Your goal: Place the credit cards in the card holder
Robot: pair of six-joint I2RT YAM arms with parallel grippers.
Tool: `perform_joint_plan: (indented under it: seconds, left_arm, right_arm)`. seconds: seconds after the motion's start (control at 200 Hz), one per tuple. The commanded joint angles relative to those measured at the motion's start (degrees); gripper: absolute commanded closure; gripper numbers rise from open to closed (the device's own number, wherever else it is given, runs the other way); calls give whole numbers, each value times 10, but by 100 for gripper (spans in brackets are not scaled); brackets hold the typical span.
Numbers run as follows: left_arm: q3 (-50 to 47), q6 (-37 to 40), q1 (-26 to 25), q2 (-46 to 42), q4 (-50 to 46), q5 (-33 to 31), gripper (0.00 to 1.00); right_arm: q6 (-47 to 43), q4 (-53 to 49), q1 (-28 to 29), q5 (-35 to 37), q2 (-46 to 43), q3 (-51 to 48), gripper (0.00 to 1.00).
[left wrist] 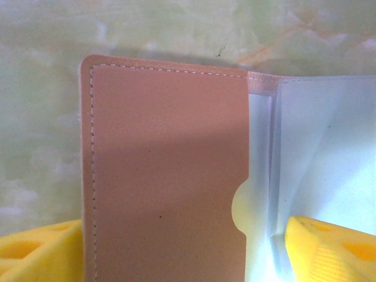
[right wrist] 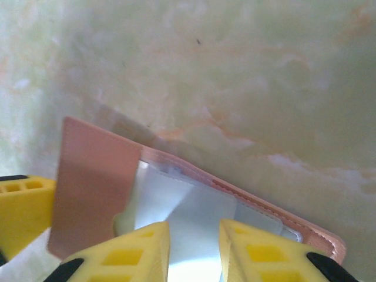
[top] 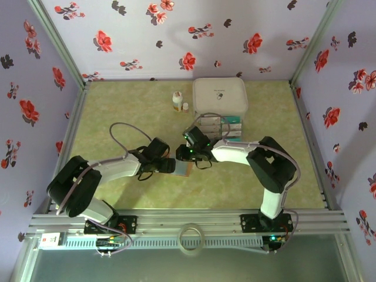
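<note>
The brown card holder (top: 183,169) lies open on the table between both grippers. In the left wrist view its brown flap (left wrist: 164,176) lies between the wide-apart yellow fingers (left wrist: 329,249) of my left gripper (left wrist: 176,235). One finger is at the flap's outer edge and the other rests on the pale inner face (left wrist: 317,153). My right gripper (right wrist: 194,252) is open over the pale pocket. A pale card (right wrist: 200,217) sits tilted in the pocket, showing in the gap between the fingertips. Small white and teal boxes (top: 220,125) lie stacked in front of the white box.
A large white rounded box (top: 220,97) stands at the back. Two small white bottles (top: 177,101) stand just left of it. Flowered walls close in the table on three sides. The two arms meet near the table's centre (top: 173,157).
</note>
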Motion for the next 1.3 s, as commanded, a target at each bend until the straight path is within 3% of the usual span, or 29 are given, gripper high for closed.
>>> perform_joint_plan:
  seconds: [0.0, 0.77, 1.11, 1.295]
  left_arm:
    - [-24, 2, -2, 43, -5, 14, 17]
    - [-24, 3, -3, 45, 2, 15, 17]
    - [-24, 4, -2, 37, 4, 16, 17]
    - [-16, 6, -1, 9, -10, 14, 11]
  right_arm:
    - [3, -16, -5, 13, -30, -4, 64]
    - [37, 42, -4, -28, 40, -8, 61]
    - [50, 61, -4, -51, 23, -12, 63]
    - [59, 67, -4, -63, 9, -12, 63]
